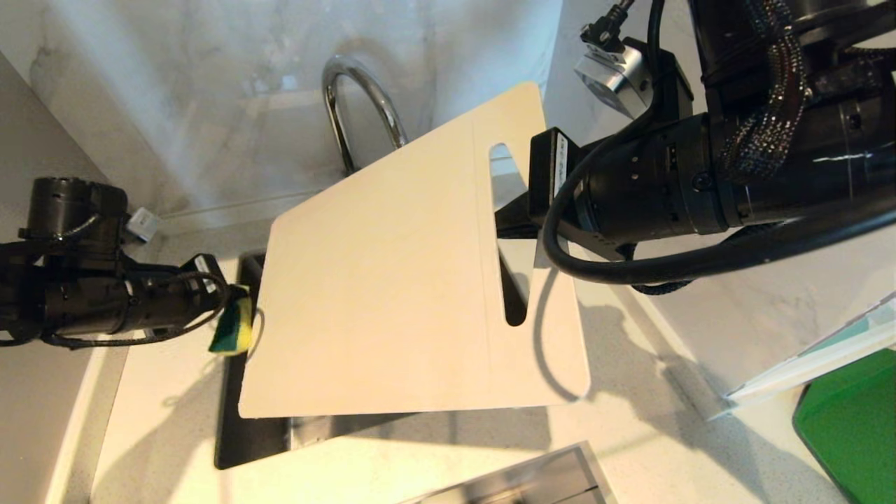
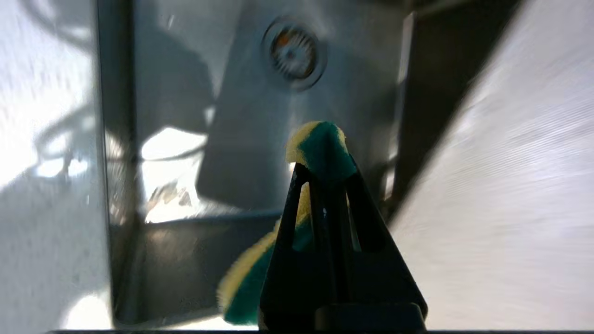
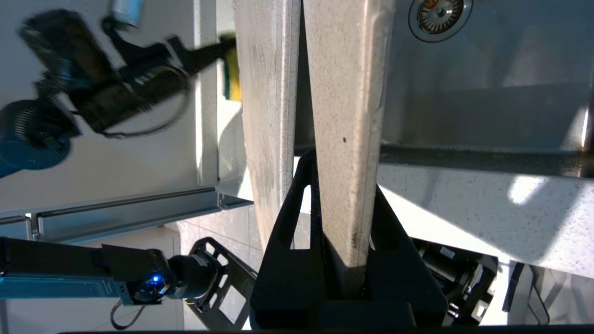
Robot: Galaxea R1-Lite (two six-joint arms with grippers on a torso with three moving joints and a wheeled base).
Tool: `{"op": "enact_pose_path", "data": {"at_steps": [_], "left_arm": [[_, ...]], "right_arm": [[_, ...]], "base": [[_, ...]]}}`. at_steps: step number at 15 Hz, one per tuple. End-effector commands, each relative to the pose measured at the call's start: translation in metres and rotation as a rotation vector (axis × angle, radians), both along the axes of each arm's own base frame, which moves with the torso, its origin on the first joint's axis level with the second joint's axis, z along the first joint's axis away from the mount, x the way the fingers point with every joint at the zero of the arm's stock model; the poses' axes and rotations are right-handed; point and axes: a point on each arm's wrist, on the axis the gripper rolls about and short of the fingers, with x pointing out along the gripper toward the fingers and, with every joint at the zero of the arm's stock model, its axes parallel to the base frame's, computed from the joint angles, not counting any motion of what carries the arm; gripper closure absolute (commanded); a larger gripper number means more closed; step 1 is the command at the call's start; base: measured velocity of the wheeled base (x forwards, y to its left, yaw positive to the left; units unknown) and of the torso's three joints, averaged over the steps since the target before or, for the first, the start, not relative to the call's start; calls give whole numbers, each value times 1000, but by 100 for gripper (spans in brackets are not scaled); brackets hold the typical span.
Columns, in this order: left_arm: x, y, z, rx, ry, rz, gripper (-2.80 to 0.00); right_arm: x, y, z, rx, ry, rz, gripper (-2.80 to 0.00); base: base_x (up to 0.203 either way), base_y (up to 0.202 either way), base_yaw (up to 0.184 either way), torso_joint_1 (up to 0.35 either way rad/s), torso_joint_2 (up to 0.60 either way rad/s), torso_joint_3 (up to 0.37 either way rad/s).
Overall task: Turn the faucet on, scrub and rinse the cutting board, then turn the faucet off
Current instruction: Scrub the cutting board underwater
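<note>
Cutting board (image 1: 392, 280): large, thin, pale beige plastic, rounded corners, one long tapered handle slot near its right end. It is held up off the surface (image 1: 658, 420) and tilted over the sink (image 1: 241, 434), its far corner raised toward the wall, its near edge lower. The face looks plain and matte, with a faint straight groove running parallel to the slot. From the right wrist view the underside shows fine speckling and the board is seen nearly edge-on.

Right claw (image 3: 345, 222): pressed onto the board at the slot end, pinching the strip of plastic between slot and edge (one finger on each face). The right arm reaches in from the upper right in the head view.

Left claw (image 1: 227, 308): pinching a sponge (image 1: 234, 329), yellow with a green scouring side, squeezed thin between the fingers. It sits just off the board's left edge; whether sponge and board touch I cannot tell. Left wrist view shows the sponge above the steel basin, with the drain (image 2: 293, 52) beyond it.

Faucet (image 1: 360, 112): chrome gooseneck, standing behind the board against the marble wall; the board hides its lower spout. No water visible.

Green mat (image 1: 850, 427) at the far right of the surface, well apart from the board.
</note>
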Motion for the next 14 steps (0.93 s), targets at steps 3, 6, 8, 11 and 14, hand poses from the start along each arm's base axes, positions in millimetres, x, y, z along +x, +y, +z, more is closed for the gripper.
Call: {"op": "enact_pose_path", "data": {"at_steps": [3,6,8,11,14], "left_arm": [[-13,11,64,-50,-150,10,0],[-27,5,119,-82,-231,-21,0],[-36,-25,137,-108,-228,-124,0],[-19,-89,126,-57,-171,-207,0],[-2,-135,100,94,-149,-220,0]], "right_arm": [[1,1,-2,-5,11,-1,0],[4,3,-5,-11,19,-1,0],[4,3,-5,-11,19,-1,0],[3,2,-4,-10,17,-1,0],[3,3,-3,-6,13,-1,0]], "base": [[0,0,0,0,0,0],[0,0,0,0,0,0],[0,0,0,0,0,0],[0,0,0,0,0,0],[0,0,0,0,0,0]]}}
